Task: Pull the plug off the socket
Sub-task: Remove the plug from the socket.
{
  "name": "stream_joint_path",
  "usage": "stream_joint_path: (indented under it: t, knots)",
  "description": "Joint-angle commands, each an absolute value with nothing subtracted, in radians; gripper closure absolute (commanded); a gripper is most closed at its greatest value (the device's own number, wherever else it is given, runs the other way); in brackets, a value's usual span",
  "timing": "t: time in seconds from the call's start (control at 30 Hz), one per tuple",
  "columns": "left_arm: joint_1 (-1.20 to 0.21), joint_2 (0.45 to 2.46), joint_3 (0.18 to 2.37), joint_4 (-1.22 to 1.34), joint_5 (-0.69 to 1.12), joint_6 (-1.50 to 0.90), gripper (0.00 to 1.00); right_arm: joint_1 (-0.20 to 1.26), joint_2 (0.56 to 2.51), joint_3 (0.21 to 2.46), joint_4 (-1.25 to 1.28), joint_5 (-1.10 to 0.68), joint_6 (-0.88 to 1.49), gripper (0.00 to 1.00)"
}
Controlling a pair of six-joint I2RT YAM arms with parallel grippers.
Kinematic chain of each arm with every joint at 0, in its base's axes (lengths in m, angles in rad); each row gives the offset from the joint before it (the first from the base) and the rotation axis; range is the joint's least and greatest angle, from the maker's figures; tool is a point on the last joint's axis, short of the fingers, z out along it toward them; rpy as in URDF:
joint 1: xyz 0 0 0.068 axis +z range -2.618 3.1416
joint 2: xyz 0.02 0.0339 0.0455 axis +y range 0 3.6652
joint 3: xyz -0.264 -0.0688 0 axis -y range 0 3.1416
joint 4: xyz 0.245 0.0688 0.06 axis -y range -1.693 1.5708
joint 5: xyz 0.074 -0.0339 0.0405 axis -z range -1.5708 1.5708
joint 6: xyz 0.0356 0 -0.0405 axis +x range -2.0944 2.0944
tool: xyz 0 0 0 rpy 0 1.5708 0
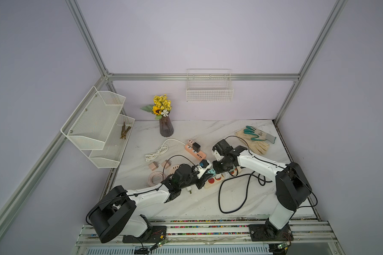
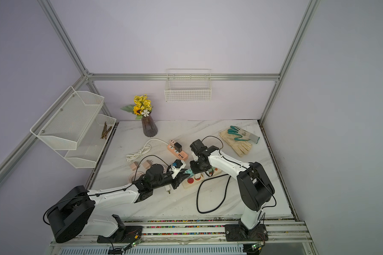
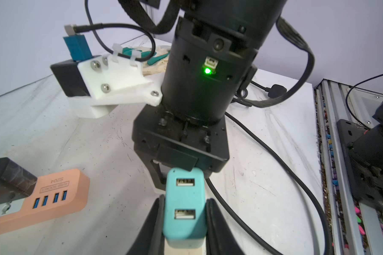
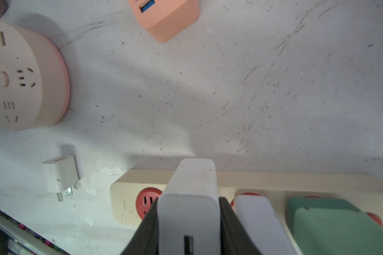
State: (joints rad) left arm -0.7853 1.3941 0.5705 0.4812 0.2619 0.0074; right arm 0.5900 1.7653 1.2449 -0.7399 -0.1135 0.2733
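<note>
The cream power strip [image 4: 263, 178] lies loose on the table [image 1: 186, 205] and looks unheld, so I'd worry it rises with the pull instead of letting go, dragging its other white plug [image 4: 257, 218] and green plug [image 4: 332, 223] along. The right gripper [image 4: 189, 205] is clamped on the white plug [image 4: 192, 176] over the strip near its end (whether the pins are out, I cannot tell), one finger hard by that neighbour. The left gripper [image 3: 185, 207] grips a teal plug [image 3: 184, 194] very near the right one, so a sideways tug could knock them together.
</note>
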Motion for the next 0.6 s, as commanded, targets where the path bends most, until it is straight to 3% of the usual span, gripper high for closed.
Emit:
stream_joint_path:
  t: [0.0, 0.23, 0.37, 0.57]
  knots:
    - [-0.784, 1.401, 0.593, 0.513, 0.318, -0.01, 1.0, 0.558, 1.904, 1.158, -0.796, -0.055, 0.323, 1.0]
    - [-0.783, 1.281, 0.508, 0.425, 0.231, -0.067, 1.0, 0.558, 1.897, 1.181, -0.796, -0.066, 0.331, 1.0]
    - [-0.769, 1.182, 0.477, 0.305, 0.121, -0.244, 1.0, 0.558, 1.896, 1.19, -0.79, -0.08, 0.334, 1.0]
    - [-0.697, 1.224, 0.552, 0.106, 0.232, -0.518, 1.0, 0.558, 1.882, 1.195, -0.785, -0.089, 0.336, 1.0]
